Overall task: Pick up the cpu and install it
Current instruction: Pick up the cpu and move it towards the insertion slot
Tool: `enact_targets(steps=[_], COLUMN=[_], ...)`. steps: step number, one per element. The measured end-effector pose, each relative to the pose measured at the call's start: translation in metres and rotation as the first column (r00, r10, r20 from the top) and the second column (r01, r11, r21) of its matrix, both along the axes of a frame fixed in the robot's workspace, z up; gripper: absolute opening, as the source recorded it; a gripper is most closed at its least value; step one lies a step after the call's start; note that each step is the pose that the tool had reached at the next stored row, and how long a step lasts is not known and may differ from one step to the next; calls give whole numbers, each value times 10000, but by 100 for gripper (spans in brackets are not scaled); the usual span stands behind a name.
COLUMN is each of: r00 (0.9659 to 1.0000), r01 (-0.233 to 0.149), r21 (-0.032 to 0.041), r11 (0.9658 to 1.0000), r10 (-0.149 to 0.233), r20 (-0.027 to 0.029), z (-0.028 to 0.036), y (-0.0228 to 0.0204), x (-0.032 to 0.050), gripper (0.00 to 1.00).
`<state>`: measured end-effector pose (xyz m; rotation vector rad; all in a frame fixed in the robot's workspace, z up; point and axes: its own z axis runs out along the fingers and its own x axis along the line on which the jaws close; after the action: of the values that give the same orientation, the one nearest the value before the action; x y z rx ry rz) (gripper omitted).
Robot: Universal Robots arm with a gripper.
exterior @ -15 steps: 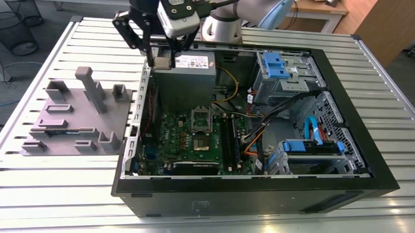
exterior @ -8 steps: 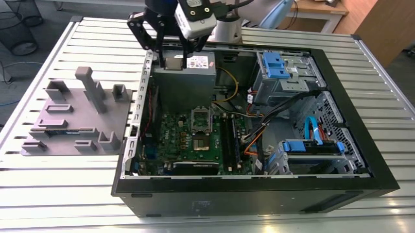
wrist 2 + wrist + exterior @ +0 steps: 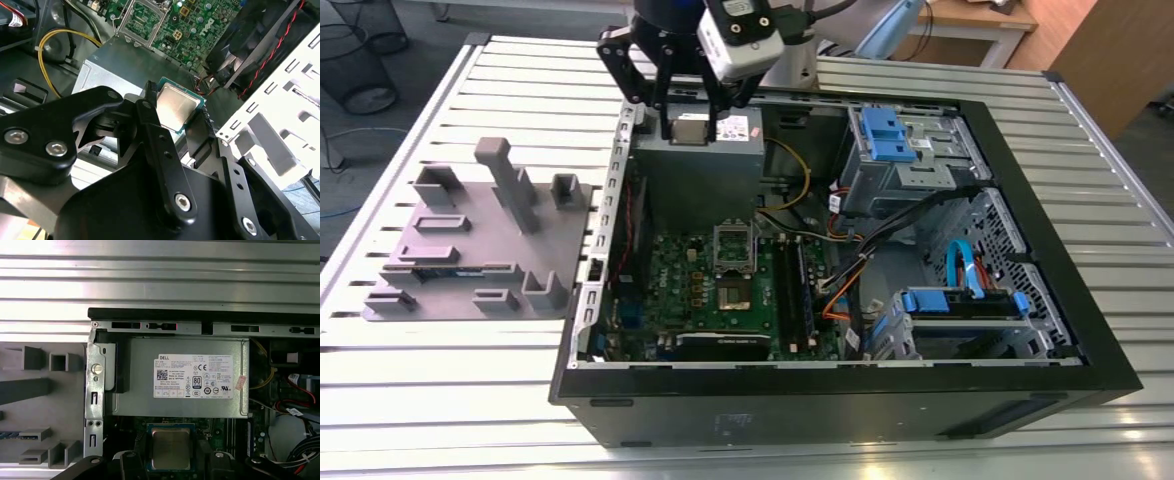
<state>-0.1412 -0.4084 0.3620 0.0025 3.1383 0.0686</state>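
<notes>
- Hanging at the upper middle of the exterior view, the end effector [image 3: 683, 118] points downward over the far end of the open computer case [image 3: 1107, 375].
- Its two black fingers [image 3: 631, 70] spread from the wrist and angle inward toward the tips. A white camera body [image 3: 744, 35] is mounted beside them on the arm.
- The end effector is clenched on the cpu [image 3: 690, 128], gripping it by opposite edges. In both wrist views the chip's silver top [image 3: 175, 102] [image 3: 171, 447] faces the camera, with the green rim showing around it.
- The cpu is held in the air above the grey power supply [image 3: 185, 377], clear of its lid.
- The metal-framed socket [image 3: 734, 245] lies on the green motherboard [image 3: 720, 305] near the frame's centre, below the power supply and well apart from the held chip.
- A grey moulded fixture [image 3: 467, 240] sits on the slatted desk [image 3: 400, 400] at the exterior view's left, just beside the case.
</notes>
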Motion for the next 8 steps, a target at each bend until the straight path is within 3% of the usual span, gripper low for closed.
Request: enact_targets(steps=[8], r00=[10000], r01=[-1], r21=[0], r11=[10000], r10=[1], r20=[0], z=[0], y=[-17], x=[3], gripper=[47])
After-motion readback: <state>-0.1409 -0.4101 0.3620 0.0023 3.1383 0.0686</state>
